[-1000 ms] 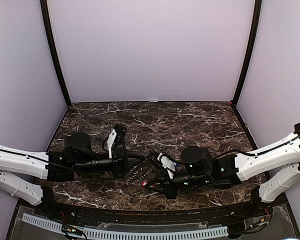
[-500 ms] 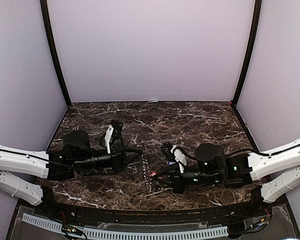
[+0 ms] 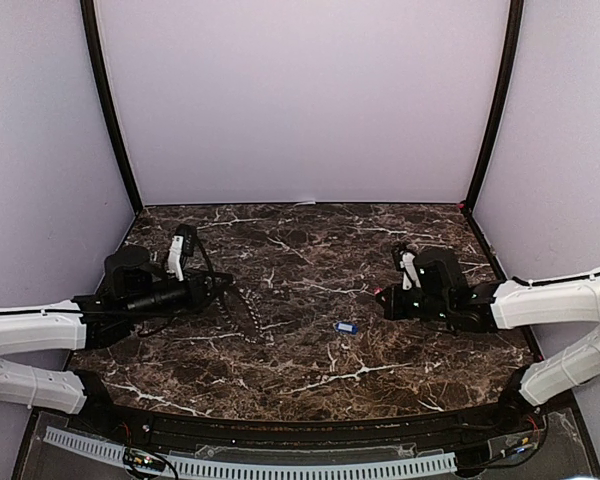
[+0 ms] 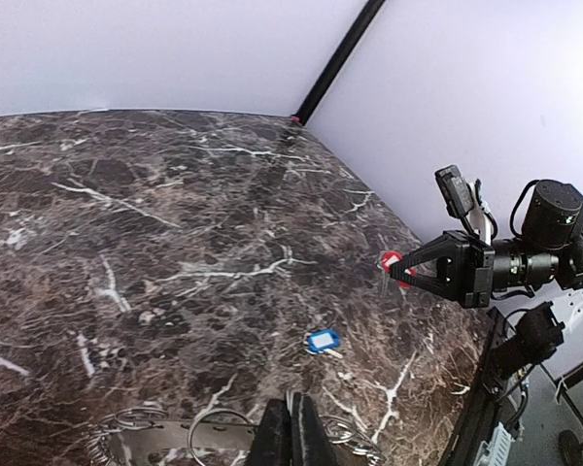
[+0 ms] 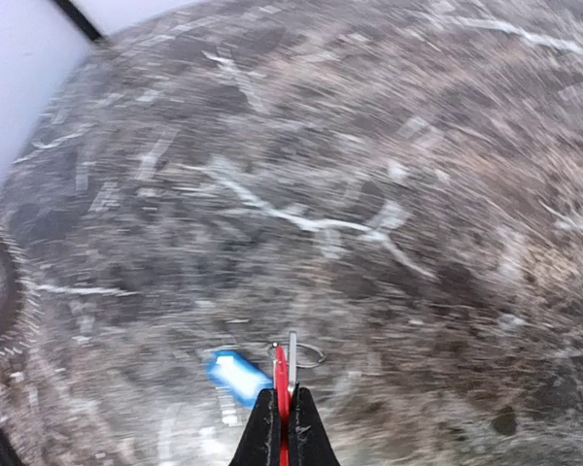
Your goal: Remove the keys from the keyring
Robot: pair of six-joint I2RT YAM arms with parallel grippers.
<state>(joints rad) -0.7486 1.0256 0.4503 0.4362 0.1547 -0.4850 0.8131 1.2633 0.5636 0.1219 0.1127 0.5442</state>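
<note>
The dark brown marble-patterned table (image 3: 310, 240) fills the lower half of the overhead view, and the two arms reach in low from its left and right edges, well apart.

The keyring, a loop of thin, spring-like coiled cord, hangs open left of centre. The left gripper (image 4: 291, 439) is closed on it, and in its own wrist view wire-thin loops show at the bottom edge on either side of the fingers. I judge the ring to be springy, light and flexible. The thin coil could slide between smooth pads, so a firm pinch across it gives the surest purchase, though the loop can still swing and stretch.

At centre right the right gripper (image 5: 281, 427) is clamped on the tiny key with the red plastic head (image 5: 281, 381), held above the table and far from the ring. A fine wire loop shows just beside that key. Whether it hangs from the key I cannot tell, as the view is blurred.

The tiny key with the blue plastic head (image 3: 346, 327) lies flat on the marble between the arms, just right of centre, touching nothing else. Both keys look nearly weightless and easy to flick away. The plastic head is the broadest and least slippery place to grip.
</note>
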